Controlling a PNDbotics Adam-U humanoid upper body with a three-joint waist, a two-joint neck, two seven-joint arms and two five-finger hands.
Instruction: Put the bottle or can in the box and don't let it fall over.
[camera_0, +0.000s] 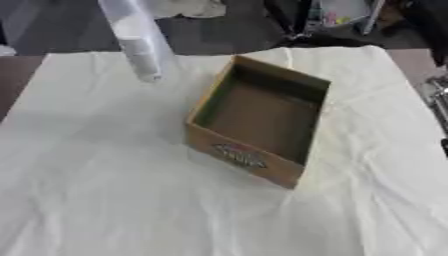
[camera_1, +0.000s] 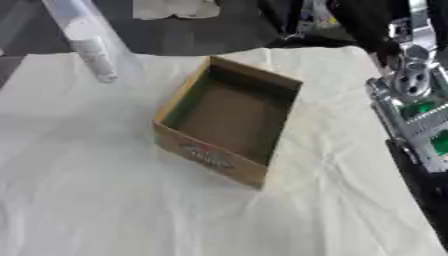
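Above the table (camera_0: 105, 190) — a blurred bottle (camera_0: 138, 42), top cut off.

i can't read any text here. the cardboard box (camera_0: 254, 127) has a printed oval logo (camera_0: 238, 156) on its near outer wall, blue and reddish, but i can't make out its letters. the pale bottle (camera_0: 140, 42) up at the far left carries a label band too blurred to read.

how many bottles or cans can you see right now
1. A pale, blurred bottle hangs tilted above the far left of the cloth-covered table, left of the open cardboard box. The box looks empty; nothing else like a bottle or can shows.
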